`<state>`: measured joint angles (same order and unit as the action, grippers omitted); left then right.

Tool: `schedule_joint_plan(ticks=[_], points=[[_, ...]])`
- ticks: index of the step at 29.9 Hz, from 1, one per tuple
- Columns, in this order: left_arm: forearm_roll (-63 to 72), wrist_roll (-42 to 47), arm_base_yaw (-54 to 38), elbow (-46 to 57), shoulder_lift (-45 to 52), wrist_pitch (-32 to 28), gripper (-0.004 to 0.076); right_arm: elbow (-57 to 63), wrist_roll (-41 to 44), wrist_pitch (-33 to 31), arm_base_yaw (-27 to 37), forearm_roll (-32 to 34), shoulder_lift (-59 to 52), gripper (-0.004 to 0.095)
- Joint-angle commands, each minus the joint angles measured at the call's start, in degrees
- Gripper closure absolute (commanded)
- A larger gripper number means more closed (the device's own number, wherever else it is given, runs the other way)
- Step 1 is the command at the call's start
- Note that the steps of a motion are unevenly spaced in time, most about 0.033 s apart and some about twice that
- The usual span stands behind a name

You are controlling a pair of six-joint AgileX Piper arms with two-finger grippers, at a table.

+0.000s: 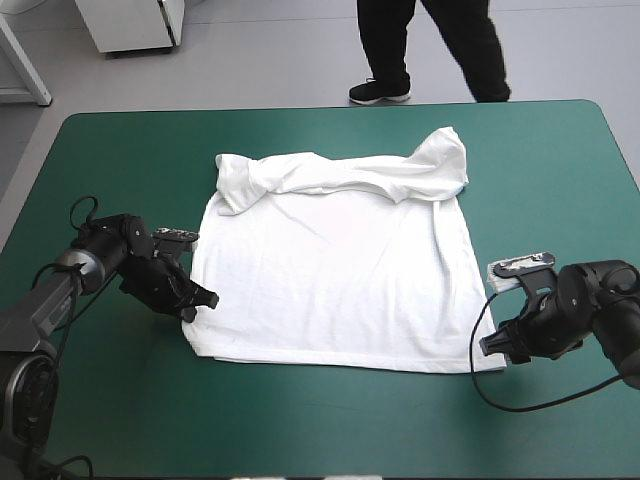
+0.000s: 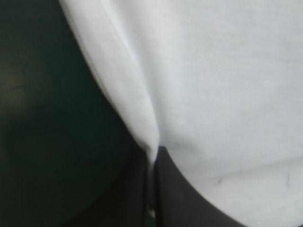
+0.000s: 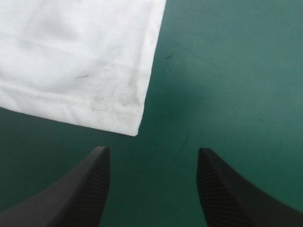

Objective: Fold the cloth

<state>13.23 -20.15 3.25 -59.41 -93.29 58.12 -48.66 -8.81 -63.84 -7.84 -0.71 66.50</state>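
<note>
The T-shirt lies spread flat in the middle of the teal-green cover, its sleeves and neck bunched in a roll along the far side. The left gripper sits low at the shirt's left edge, near the near corner. In its blurred wrist view the black fingers seem pinched together on a fold of white cloth. The right gripper hovers just beside the shirt's near right corner, fingers half open over bare cover, with the hemmed corner just ahead of them and not touching.
</note>
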Motion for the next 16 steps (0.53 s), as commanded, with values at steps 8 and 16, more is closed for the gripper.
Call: schedule_joint_plan(ticks=[8, 16], points=[[3.1, -1.8, 0.0, -1.3, 1.6, 0.4, 0.0746, -1.1, -1.9, 3.7, 0.0, -5.0, 6.3, 0.0394], [3.4, -2.5, 0.0, -2.8, 1.6, 1.4, 0.0746, -1.1, -2.1, 3.7, -0.2, -5.5, 8.2, 0.0395]])
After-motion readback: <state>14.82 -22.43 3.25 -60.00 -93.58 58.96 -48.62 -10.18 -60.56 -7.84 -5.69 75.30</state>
